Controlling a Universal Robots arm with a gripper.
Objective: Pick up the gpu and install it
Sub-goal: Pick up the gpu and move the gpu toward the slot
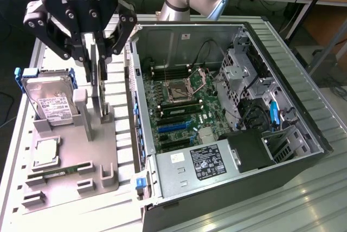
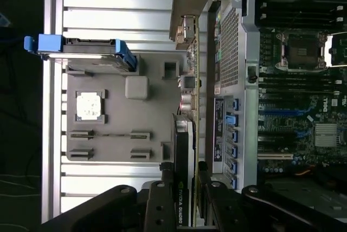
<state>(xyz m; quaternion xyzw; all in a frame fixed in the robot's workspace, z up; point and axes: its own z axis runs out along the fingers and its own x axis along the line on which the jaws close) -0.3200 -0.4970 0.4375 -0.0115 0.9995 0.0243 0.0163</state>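
The gripper (image 1: 98, 58) hangs directly over the gray holder (image 1: 65, 156), its two fingers (image 1: 88, 53) closed one on each side of the graphics card (image 1: 101, 91); the card is clamped between them. The card is held in the gripper, lifted out of the holder. In the wrist view the gripper (image 2: 184, 169) straddles the card (image 2: 184, 140) across its thickness, near the end with the black cooler, while the metal bracket (image 2: 183, 26) sits at the far end. The card's long axis runs along the holder (image 2: 116, 115), parallel to the side wall of the computer case (image 1: 179, 39), so the fingers close across the thin dimension. The case lies just beside the holder, toward the exterior view's right. The expansion slots (image 1: 173, 126) on the motherboard (image 1: 184, 107) appear to run crosswise to the card's present long axis. A hard drive (image 1: 49, 99) stands in the holder on the other side of the card, apart from the fingers.
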